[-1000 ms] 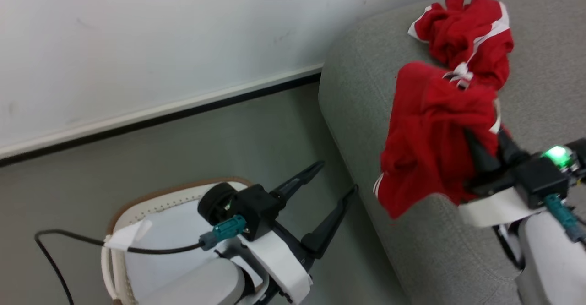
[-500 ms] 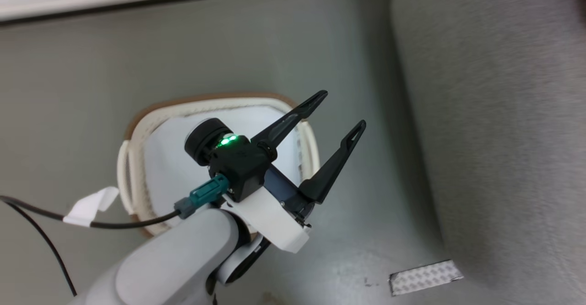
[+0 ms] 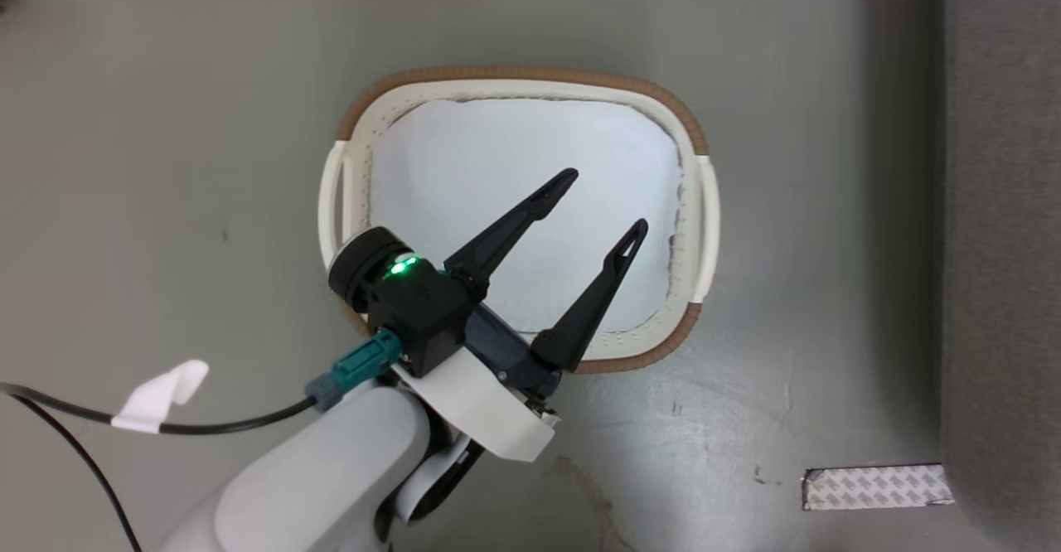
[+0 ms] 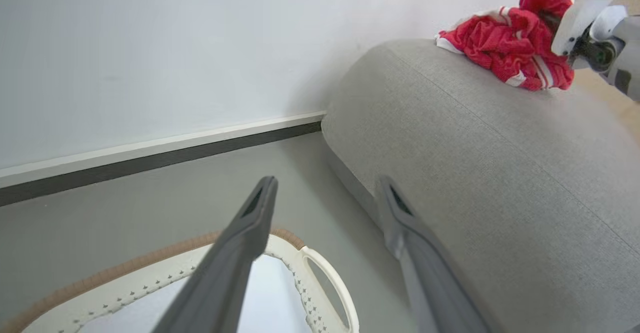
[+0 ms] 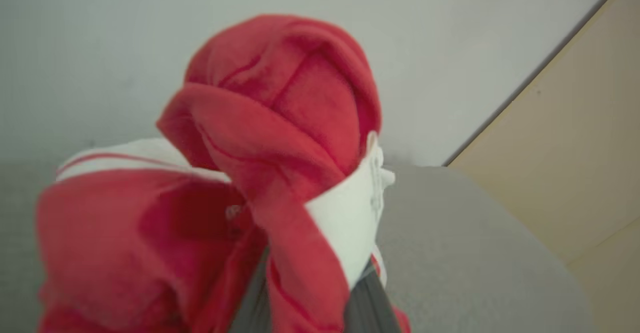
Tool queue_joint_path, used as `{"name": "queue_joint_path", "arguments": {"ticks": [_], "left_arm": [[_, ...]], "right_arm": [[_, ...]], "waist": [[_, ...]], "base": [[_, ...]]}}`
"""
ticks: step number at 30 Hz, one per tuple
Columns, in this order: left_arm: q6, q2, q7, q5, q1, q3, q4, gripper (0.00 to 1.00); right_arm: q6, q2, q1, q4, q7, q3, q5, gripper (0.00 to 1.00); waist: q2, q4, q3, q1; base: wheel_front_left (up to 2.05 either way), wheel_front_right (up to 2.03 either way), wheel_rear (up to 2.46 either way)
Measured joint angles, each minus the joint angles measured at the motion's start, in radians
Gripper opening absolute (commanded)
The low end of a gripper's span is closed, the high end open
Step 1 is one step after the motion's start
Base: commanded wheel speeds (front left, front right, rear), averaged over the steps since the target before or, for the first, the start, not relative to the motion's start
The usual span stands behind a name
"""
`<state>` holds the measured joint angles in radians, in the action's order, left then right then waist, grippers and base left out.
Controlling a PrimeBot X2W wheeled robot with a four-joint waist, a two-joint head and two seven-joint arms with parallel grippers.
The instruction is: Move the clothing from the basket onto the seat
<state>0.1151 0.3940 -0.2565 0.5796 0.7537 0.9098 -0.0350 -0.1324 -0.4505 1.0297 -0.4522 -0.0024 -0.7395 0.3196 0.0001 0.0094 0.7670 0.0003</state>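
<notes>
The basket [image 3: 514, 79] stands on the floor, and inside it I see just its white liner [image 3: 514, 154]. My left gripper [image 3: 603, 200] hovers open above the basket's near half, nothing between its fingers. The left wrist view has the same open gripper [image 4: 326, 180] over the basket's rim [image 4: 300, 253]. Red and white clothing [image 4: 505, 48] lies bunched on top of the grey seat [image 4: 475, 138], with my right arm's wrist [image 4: 590, 18] right against it. In the right wrist view a red garment [image 5: 280, 123] rises from between my right fingers [image 5: 367, 303], which are shut on it above the seat [image 5: 450, 253].
The seat's edge [image 3: 1003, 204] runs down the right side of the head view, a narrow strip of grey floor between it and the basket. A patterned tape strip [image 3: 877, 487] lies on the floor by the seat. A black cable [image 3: 232, 428] trails from my left wrist.
The head camera has swung down and left from the seat to look straight into the basket. The clothing and right gripper have left that view. The left gripper stays open.
</notes>
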Motion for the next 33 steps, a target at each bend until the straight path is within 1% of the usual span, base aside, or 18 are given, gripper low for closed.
{"name": "queue_joint_path", "arguments": {"ticks": [1,2,3,4,6,9,13,17,21,25,29,31,33], "left_arm": [[0.002,-0.003,0.000,0.000,-0.006,-0.002,0.002,1.00],[0.006,-0.006,0.000,-0.001,-0.011,-0.004,0.004,1.00],[0.007,-0.007,-0.001,-0.001,-0.016,-0.007,0.006,1.00],[0.009,-0.008,-0.002,-0.001,-0.020,-0.012,0.008,1.00],[0.019,-0.010,-0.002,-0.003,-0.028,-0.024,0.019,1.00],[0.037,-0.007,-0.005,-0.005,-0.052,-0.051,0.031,1.00],[0.064,-0.001,-0.007,-0.004,-0.105,-0.095,0.048,1.00],[0.115,0.001,-0.007,-0.009,-0.184,-0.161,0.076,1.00],[0.146,-0.023,-0.008,-0.010,-0.291,-0.263,0.087,1.00],[0.148,-0.045,-0.008,-0.043,-0.408,-0.348,0.100,1.00],[0.143,-0.084,-0.008,-0.078,-0.520,-0.434,0.107,1.00],[0.135,-0.102,-0.008,-0.091,-0.571,-0.481,0.113,1.00],[0.118,-0.121,-0.008,-0.103,-0.623,-0.525,0.128,1.00]], "right_arm": [[0.000,0.040,-0.026,0.001,-0.006,-0.032,0.016,0.02],[0.000,0.079,-0.046,0.002,-0.013,-0.057,0.026,0.08],[0.000,0.109,-0.059,0.000,-0.022,-0.077,0.035,0.31],[0.000,0.131,-0.070,-0.001,-0.034,-0.088,0.044,1.00],[0.000,0.167,-0.076,-0.002,-0.073,-0.113,0.052,1.00],[0.000,0.185,-0.098,-0.016,-0.126,-0.094,0.066,1.00],[0.000,0.215,-0.164,-0.038,-0.186,-0.023,0.074,1.00],[0.000,0.262,-0.249,-0.030,-0.231,0.042,0.046,1.00],[0.000,0.311,-0.361,0.012,-0.254,0.120,0.004,1.00],[0.000,0.360,-0.500,0.070,-0.259,0.204,-0.050,1.00],[0.000,0.385,-0.664,0.133,-0.260,0.303,-0.123,1.00],[0.000,0.393,-0.742,0.156,-0.260,0.354,-0.147,1.00],[0.000,0.398,-0.807,0.174,-0.260,0.408,-0.187,1.00]], "waist": [[0.0000,0.007,0.003,0.0000],[0.0000,0.010,0.003,0.0000],[0.0000,0.011,-0.001,0.0000],[-0.0001,0.010,-0.007,-0.0001],[0.0000,0.006,-0.024,-0.0002],[0.0000,-0.005,-0.060,-0.0002],[0.0000,-0.028,-0.126,-0.0003],[0.0000,-0.052,-0.209,-0.0004],[0.0000,-0.072,-0.304,-0.0006],[-0.0001,-0.082,-0.402,-0.0006],[-0.0001,-0.077,-0.501,-0.0007],[0.0000,-0.068,-0.545,-0.0008],[0.0000,-0.056,-0.587,-0.0008]], "base": [[0.00,0.00,0.00],[0.00,0.00,0.00],[0.00,0.00,0.00],[0.00,0.00,0.00],[0.00,0.00,0.00],[0.00,0.00,0.00],[0.00,0.00,0.00],[0.00,0.00,0.00],[0.00,0.00,0.00],[0.00,0.00,0.00],[0.00,0.00,0.00],[0.00,0.00,0.00],[0.00,0.00,0.00]]}}
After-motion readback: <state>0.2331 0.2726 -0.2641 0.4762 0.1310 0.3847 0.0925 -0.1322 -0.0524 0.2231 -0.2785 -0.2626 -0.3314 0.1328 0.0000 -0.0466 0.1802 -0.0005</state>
